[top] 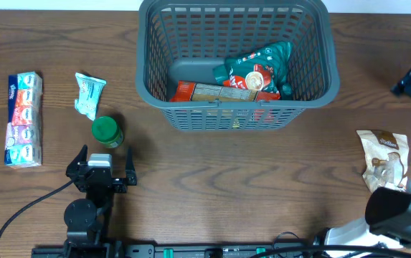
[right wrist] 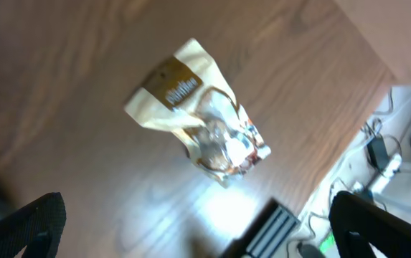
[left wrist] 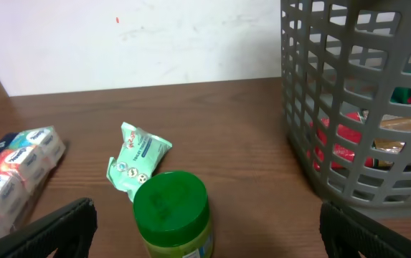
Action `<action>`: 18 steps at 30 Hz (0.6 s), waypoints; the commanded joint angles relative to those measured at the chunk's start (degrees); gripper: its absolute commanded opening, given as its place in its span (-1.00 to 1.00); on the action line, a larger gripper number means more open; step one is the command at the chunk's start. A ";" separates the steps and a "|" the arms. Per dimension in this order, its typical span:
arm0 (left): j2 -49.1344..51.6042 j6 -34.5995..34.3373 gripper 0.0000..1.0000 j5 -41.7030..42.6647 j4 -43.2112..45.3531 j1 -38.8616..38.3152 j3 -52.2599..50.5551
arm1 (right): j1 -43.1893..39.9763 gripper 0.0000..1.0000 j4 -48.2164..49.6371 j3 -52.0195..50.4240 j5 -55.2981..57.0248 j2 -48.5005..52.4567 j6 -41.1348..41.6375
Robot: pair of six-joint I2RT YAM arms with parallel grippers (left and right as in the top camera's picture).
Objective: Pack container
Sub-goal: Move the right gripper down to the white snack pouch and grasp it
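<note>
We see the container (top: pixel 237 61), a large grey basket with slotted sides, standing at the far edge of the wooden table (top: pixel 212 179), about mid-width. Inside it lie a green snack bag (top: pixel 273 57) towards the right and an orange and brown packet (top: pixel 205 92) along the near wall. On the left side of the table, the left gripper (top: pixel 105 153) hangs well above the surface with its jaws spread wide and nothing between them. Just beyond its fingertips a green-lidded jar (left wrist: pixel 171 204) stands upright. A mint-green sachet (left wrist: pixel 137 158) lies just past the jar, and a multipack of tissues (top: pixel 24 118) lies further left. On the right side, well apart from the basket, a beige pouch (right wrist: pixel 201 118) lies flat. The right gripper (right wrist: pixel 198 218) hangs above it, jaws spread wide too, holding nothing
</note>
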 commanded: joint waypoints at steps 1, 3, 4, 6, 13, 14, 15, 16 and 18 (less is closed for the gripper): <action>-0.35 0.33 0.97 -0.09 -0.59 -0.02 -1.57 | -1.05 0.98 0.00 -3.67 0.00 -6.38 0.24; -0.35 0.33 0.97 -0.09 -0.59 -0.02 -1.57 | -1.05 0.98 0.24 -6.29 0.39 -9.68 0.24; -0.35 0.33 0.97 -0.09 -0.59 -0.02 -1.57 | -1.05 0.99 0.42 -7.63 0.85 -11.37 0.24; -0.35 0.33 0.97 -0.09 -0.59 -0.02 -1.57 | -1.05 0.98 0.92 -10.51 1.44 -14.91 0.24; -0.35 0.33 0.97 -0.09 -0.59 -0.02 -1.57 | -1.05 0.98 5.97 -26.47 1.77 -29.99 -4.02; -0.35 0.33 0.97 -0.09 -0.59 -0.02 -1.57 | -1.07 0.99 6.95 -28.65 1.77 -31.74 -4.72; -0.35 0.33 0.97 -0.09 -0.59 -0.02 -1.57 | -1.20 0.99 8.39 -31.65 1.79 -34.07 -5.64; -0.35 0.33 0.97 -0.09 -0.59 -0.02 -1.57 | -1.46 0.98 9.68 -34.12 1.79 -35.80 -6.29; -0.35 0.33 0.97 -0.09 -0.59 -0.02 -1.57 | -2.34 0.99 11.65 -38.34 1.73 -38.49 -6.49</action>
